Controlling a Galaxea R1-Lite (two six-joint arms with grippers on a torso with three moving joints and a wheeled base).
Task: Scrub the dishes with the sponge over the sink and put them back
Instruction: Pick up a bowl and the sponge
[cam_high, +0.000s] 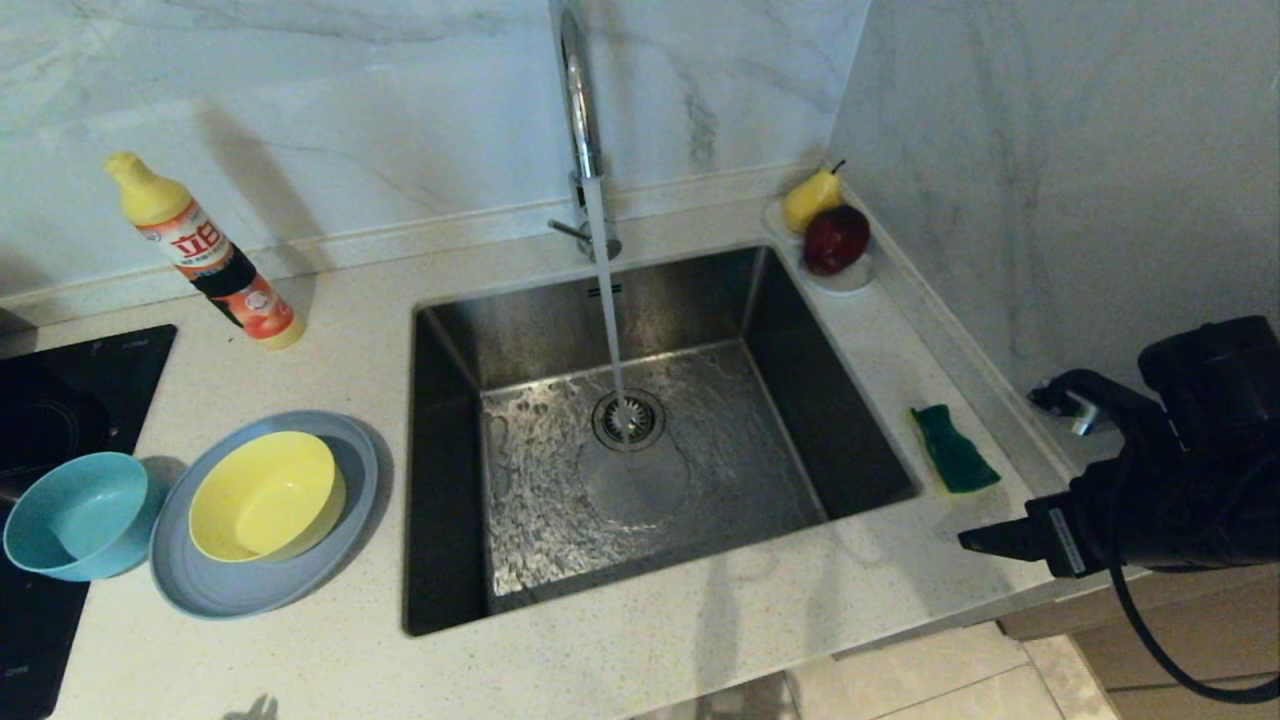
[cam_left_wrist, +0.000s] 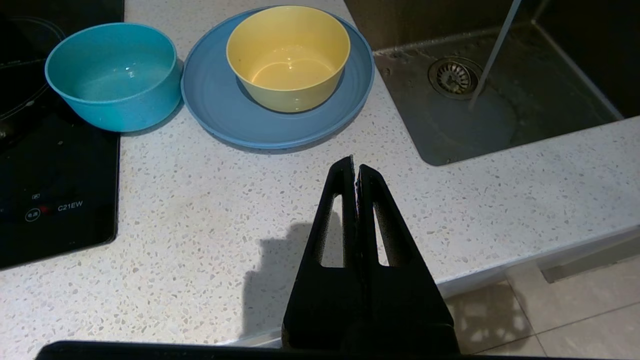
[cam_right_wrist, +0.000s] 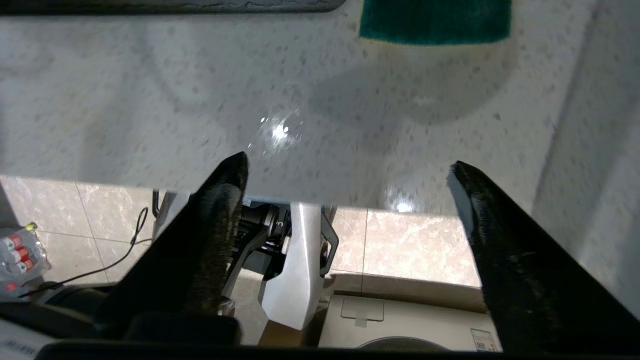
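A: Where are you in the job?

B: At the very start, I'd say. My right end effector (cam_right_wrist: 345, 170) sits at the right edge of the head view, low over the front lip of the desk (cam_high: 700, 600), its fingers spread wide with nothing between them. The sponge (cam_high: 955, 449) lies green face up on the desk, right of the sink (cam_high: 440, 480), middle right of the frame. In my right wrist view it shows at the top edge, ahead of my fingertips and well apart from them.

A: And your other arm?

B: My left end effector (cam_left_wrist: 355, 167) is parked at the front of the desk, fingers pressed shut and holding nothing.

A: The dishes?

B: All 3 sit at the lower left of the head view, untouched by me. The yellow bowl (cam_high: 265, 495) stands upright on the grey-blue plate (cam_high: 340, 445); the teal bowl (cam_high: 80, 515) is just beside the plate, at the edge of the black cooktop (cam_high: 60, 400). Water runs from the tap (cam_high: 580, 110) onto the drain.

A: Next move?

B: Picking up the sponge, I judge. That calls for reaching forward until my fingers straddle it, lowering close to the desk because it lies flat, then closing.
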